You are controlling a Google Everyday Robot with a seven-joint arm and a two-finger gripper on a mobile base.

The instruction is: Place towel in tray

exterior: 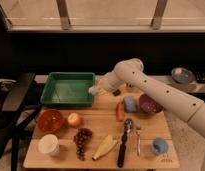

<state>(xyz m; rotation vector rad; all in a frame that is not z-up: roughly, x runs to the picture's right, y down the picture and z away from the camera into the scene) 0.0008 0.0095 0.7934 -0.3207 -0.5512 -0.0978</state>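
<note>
The white arm [161, 92] enters from the lower right, well away from the tray [48, 91], rises along a long perforated link to a bent joint just right of the tray's far corner, then angles down and left. The gripper [97, 89] hangs just over the tray's right rim, clamped shut on the towel [92, 92], which shows as a small pale bundle at its tip, lifted off the board and right at the rim rather than inside. The tray's green floor is bare. The tray sits at the far left corner of a wooden board [148, 131]. In front of the tray stand an orange-red bowl [50, 120] and a small round fruit [73, 119], and further forward a white cup [48, 145], dark grapes [82, 138] and a banana [105, 147]. To the right of the tray, past the gripper, lie a blue sponge block [130, 104], a purple bowl [148, 104] and a slim red item [119, 111]; nearer the front are a black-handled scoop [124, 142], a small metal utensil [138, 140] and a blue cup [158, 146]. A black chair [16, 95] stands left of the tray, a window frame [63, 15] runs behind it, and a grey-blue dish [182, 76] sits far to its right.
</note>
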